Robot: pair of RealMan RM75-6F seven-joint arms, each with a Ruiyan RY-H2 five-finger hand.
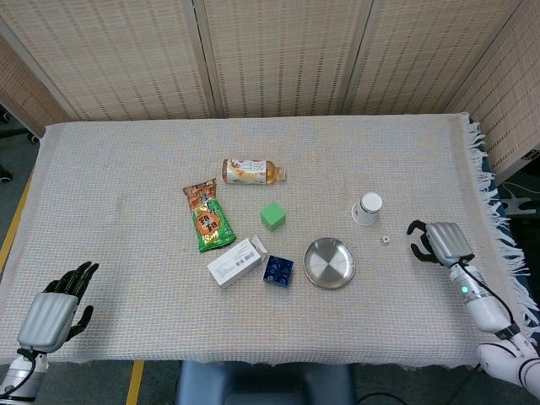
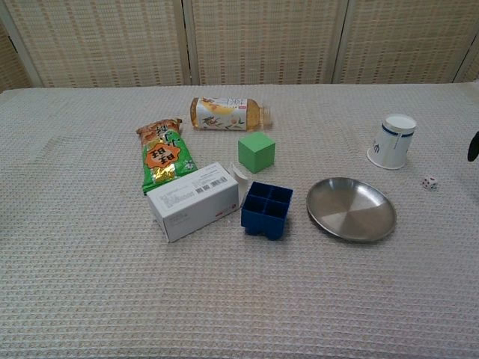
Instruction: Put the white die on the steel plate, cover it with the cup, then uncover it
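Right of the white die (image 1: 385, 240), the empty, loosely curled right hand (image 1: 440, 242).

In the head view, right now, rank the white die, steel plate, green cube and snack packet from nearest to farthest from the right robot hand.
1. White die, just left of the right robot hand.
2. Steel plate, centre-right.
3. Green cube, centre.
4. Snack packet, left of centre.

left hand (image 1: 52, 312) at the table's near left corner, fingers apart, empty, right hand (image 1: 439, 242) near the right edge, fingers curled, empty
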